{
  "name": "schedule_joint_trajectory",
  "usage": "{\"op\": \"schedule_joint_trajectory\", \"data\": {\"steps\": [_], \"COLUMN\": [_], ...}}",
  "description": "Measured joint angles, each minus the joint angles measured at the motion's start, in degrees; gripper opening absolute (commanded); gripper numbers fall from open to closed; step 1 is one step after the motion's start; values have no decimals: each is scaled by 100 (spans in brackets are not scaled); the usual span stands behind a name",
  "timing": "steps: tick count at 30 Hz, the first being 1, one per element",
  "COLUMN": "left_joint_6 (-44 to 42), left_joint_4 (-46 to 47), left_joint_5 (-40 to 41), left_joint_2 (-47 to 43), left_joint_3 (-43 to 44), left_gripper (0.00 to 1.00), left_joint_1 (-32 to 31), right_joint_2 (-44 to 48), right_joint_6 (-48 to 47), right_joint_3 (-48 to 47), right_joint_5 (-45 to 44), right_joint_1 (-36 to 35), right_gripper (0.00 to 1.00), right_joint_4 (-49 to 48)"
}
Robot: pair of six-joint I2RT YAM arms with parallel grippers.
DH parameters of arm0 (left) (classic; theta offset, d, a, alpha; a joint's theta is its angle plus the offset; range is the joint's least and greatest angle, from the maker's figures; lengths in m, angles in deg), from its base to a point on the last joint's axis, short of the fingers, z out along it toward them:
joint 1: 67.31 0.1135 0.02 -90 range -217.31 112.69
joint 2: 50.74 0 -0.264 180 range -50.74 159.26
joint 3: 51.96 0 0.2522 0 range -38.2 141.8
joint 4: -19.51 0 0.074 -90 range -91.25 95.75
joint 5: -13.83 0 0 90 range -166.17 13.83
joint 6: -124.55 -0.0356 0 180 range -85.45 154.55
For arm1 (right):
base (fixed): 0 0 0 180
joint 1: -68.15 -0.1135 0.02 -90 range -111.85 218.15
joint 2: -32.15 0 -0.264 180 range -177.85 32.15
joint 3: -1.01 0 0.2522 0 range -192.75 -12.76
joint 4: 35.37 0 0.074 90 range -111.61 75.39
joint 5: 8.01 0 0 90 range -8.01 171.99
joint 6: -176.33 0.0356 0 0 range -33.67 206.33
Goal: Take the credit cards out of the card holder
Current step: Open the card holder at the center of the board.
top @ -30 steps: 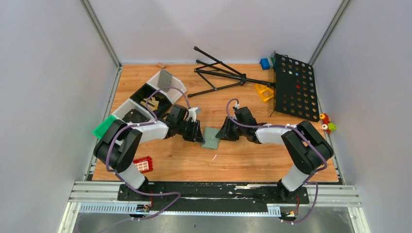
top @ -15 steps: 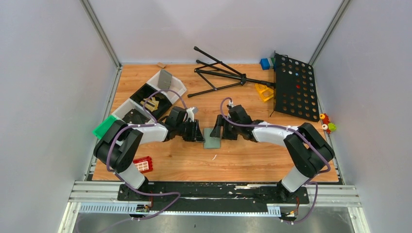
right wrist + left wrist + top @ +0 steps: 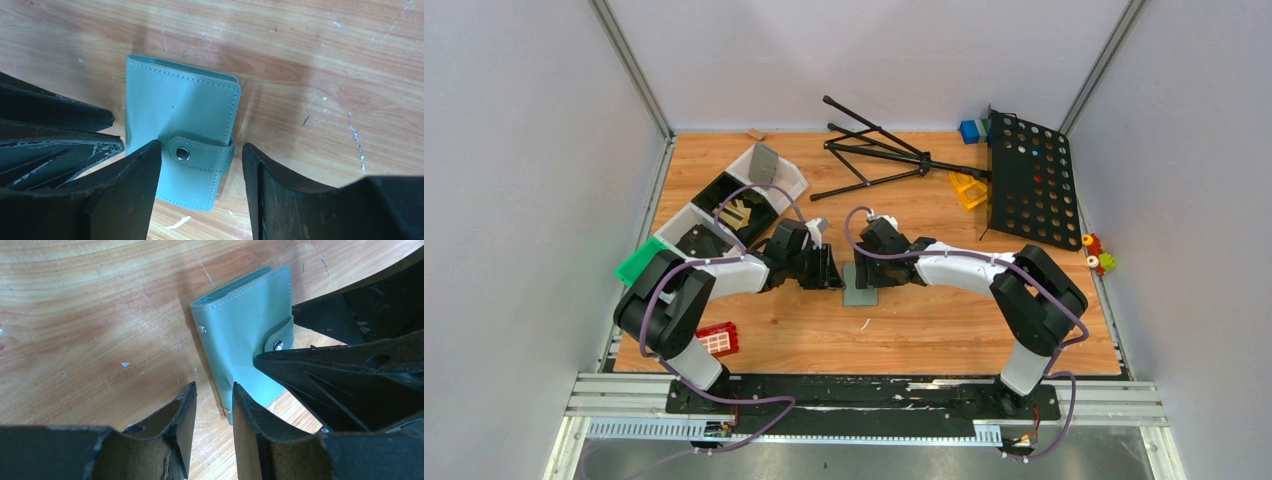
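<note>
the card holder (image 3: 861,284) lies flat and snapped shut, midway between left and right edges of the table (image 3: 944,340). left gripper (image 3: 212,387) slightly spread, empty, at its edge; right gripper (image 3: 201,150) spread wide astride the strap (image 3: 212,156). looks light, soft, slippery: pin 1 cover, pull the strap's tab.

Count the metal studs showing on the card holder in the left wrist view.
3 on the card holder: one on the closing strap, one at its left edge, one near its nearest corner. Others may be hidden underneath.
</note>
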Motion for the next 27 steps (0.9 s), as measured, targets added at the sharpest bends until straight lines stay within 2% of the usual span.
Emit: {"op": "schedule_joint_trajectory", "data": {"steps": [6,17,21,27], "left_joint_6": [98,11,-28,-20], "left_joint_4": [39,-490,-433,208], "left_joint_5": [142,691,710,411], "left_joint_2": [87,503,529,212], "left_joint_3": [87,796,807,214], "left_gripper": [38,34,35,46], "left_joint_1": [-131,-387,-396,-339], "right_joint_2": [-129,177,483,796], "right_joint_6": [-68,15,205,514], "right_joint_3": [-181,302,944,1799], "right_joint_5": [-286,-177,428,1510], "right_joint_1": [-109,28,352,986], "right_gripper": [36,21,18,13], "right_joint_4": [197,-284,-1029,-2004]}}
